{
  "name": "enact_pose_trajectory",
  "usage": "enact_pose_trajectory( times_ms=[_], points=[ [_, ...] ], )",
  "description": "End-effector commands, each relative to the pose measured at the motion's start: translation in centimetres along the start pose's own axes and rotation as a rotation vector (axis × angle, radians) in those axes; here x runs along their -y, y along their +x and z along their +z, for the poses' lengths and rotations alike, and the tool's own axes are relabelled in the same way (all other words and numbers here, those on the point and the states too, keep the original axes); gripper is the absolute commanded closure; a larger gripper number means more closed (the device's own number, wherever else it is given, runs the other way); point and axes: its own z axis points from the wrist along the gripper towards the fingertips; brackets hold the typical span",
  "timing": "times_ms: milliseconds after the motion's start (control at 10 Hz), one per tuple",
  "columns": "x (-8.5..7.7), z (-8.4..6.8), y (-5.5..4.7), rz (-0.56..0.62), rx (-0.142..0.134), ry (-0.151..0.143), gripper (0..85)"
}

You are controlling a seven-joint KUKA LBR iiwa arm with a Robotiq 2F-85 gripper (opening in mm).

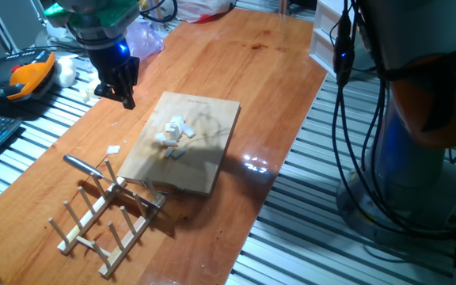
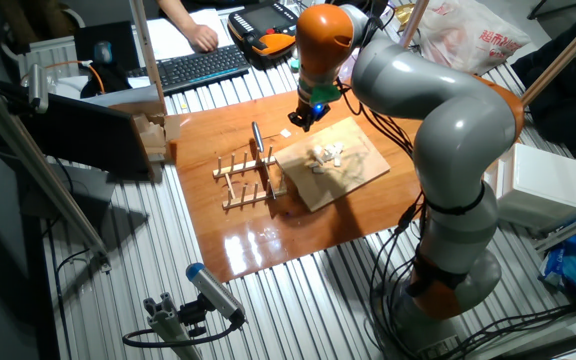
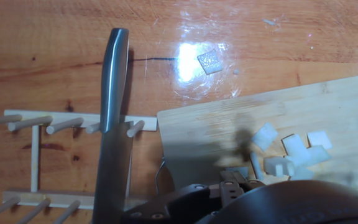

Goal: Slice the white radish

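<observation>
The white radish (image 1: 174,133) lies cut into several small flat pieces on the wooden board (image 1: 204,166), also seen in the other fixed view as radish (image 2: 326,155) on the board (image 2: 356,178) and in the hand view as radish (image 3: 291,152). One stray white bit (image 1: 114,149) lies on the table left of the board. A metal knife (image 1: 81,164) rests across the wooden peg rack (image 1: 101,222); in the hand view the knife (image 3: 114,93) crosses the rack (image 3: 36,118). My gripper (image 1: 123,96) hovers above the table beyond the board's left side, closed and empty.
An orange teach pendant (image 1: 26,75) and a keyboard (image 2: 198,65) sit off the table's far side, next to a plastic bag (image 1: 145,36). The table's long edge runs close to the board's right side. A white box (image 2: 553,185) stands beside the arm's base.
</observation>
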Motion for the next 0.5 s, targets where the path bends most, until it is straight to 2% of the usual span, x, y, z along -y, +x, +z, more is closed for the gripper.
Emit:
enact_pose_trajectory(
  times_ms=[0,400],
  points=[
    [-0.01,0.0,0.0,-0.001,0.0,-0.001,85.0],
    [0.2,-0.13,0.23,0.001,-0.006,-0.002,85.0]
  ],
)
